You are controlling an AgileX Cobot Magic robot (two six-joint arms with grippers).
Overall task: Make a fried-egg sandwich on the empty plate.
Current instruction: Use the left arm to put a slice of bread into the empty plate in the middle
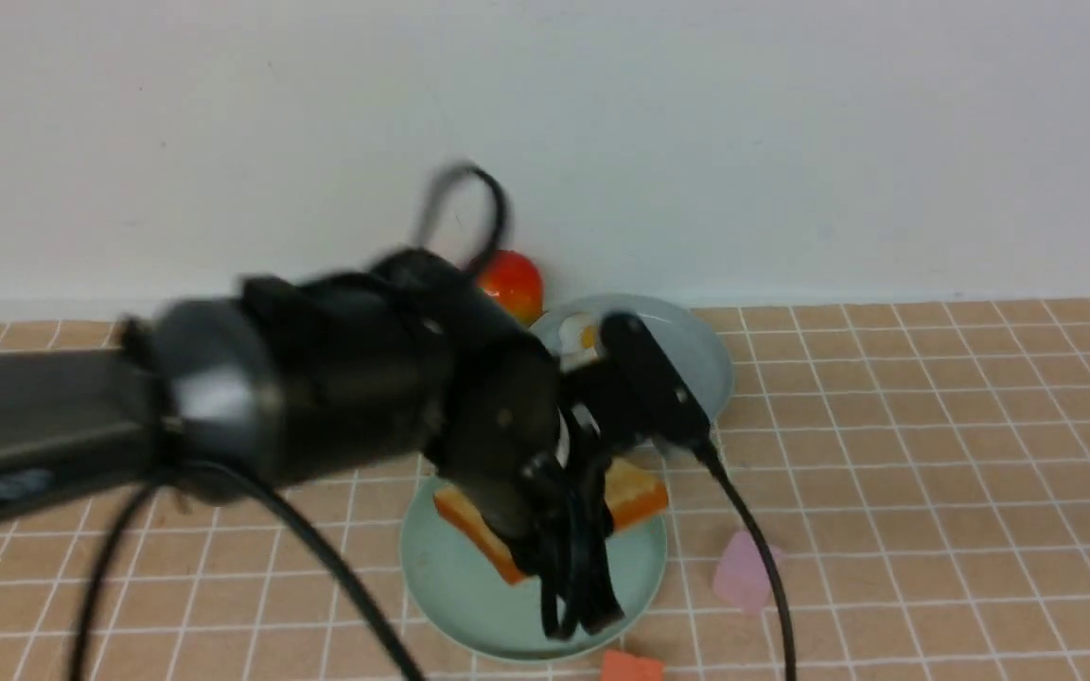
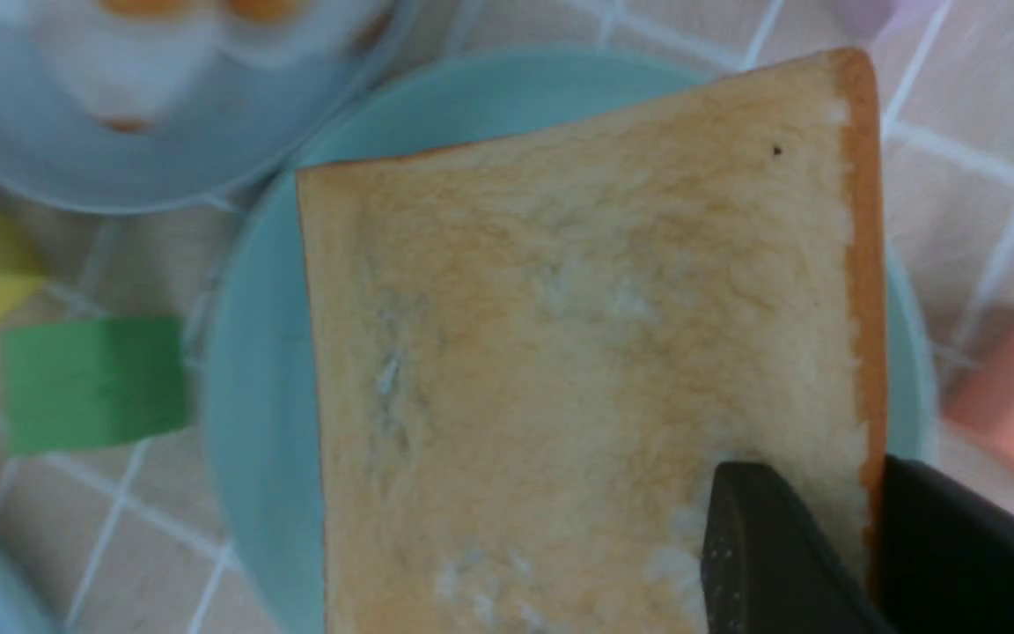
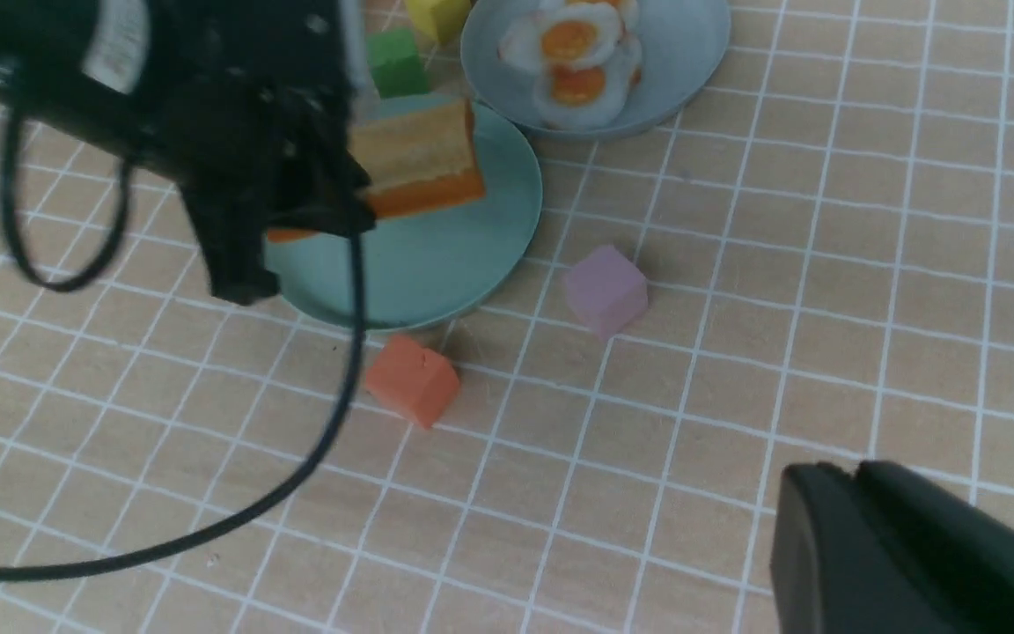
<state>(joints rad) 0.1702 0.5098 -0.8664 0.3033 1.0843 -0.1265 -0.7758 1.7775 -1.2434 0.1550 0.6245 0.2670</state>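
Front view: the mint-green plate [image 1: 469, 605] lies near centre, with a toast slice [image 1: 635, 492] tilted over it, its crust edge clamped by the left gripper [image 2: 868, 537]. Lowering it flat and central before letting go seems wise. The right gripper [image 3: 855, 502] is nearly shut.
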